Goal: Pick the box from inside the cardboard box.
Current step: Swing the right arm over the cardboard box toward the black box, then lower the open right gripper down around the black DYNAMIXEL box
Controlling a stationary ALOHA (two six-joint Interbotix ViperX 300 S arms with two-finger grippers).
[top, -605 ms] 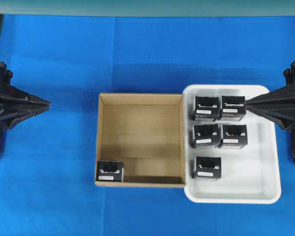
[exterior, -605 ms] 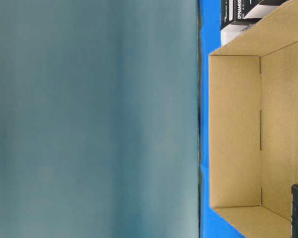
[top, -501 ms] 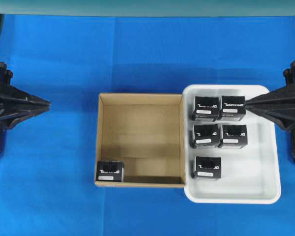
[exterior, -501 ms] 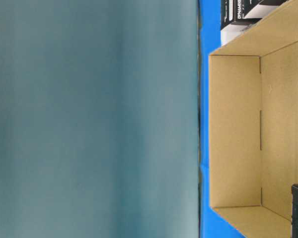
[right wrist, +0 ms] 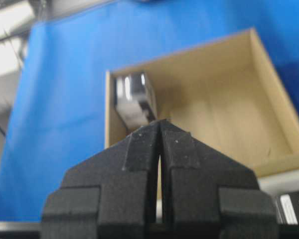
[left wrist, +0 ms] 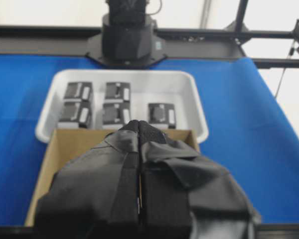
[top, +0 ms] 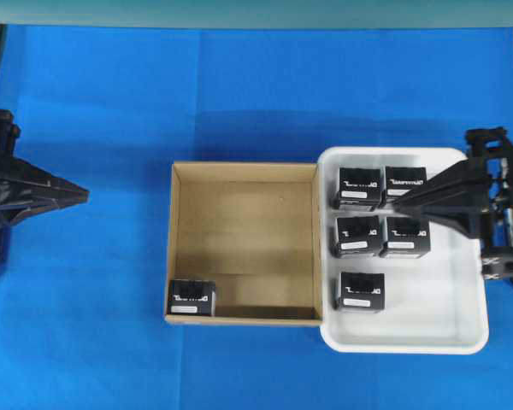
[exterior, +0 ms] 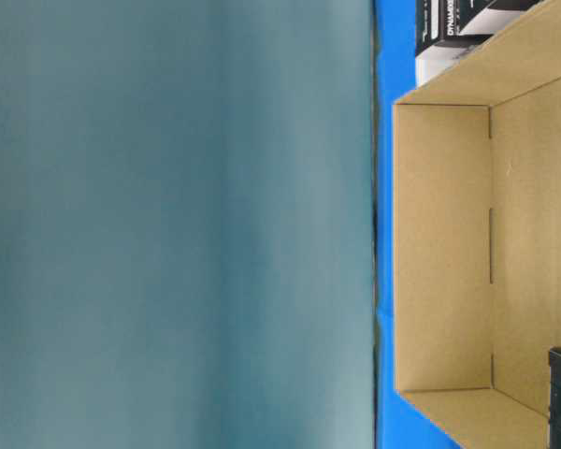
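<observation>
I find the box (top: 191, 297) in the near-left corner of the cardboard box (top: 244, 179), nearer my left hand (top: 79, 196) than my right hand (top: 402, 203), both pressed together and empty.

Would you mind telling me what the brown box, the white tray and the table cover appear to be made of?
Brown box: cardboard, matte; its raw tan walls show fold seams at the corners.
White tray: probably plastic, smooth with a slight sheen; rounded corners and a rolled rim suggest moulding.
Table cover: looks like matte blue fabric or felt, with no glare; the weave is too fine to confirm.
</observation>
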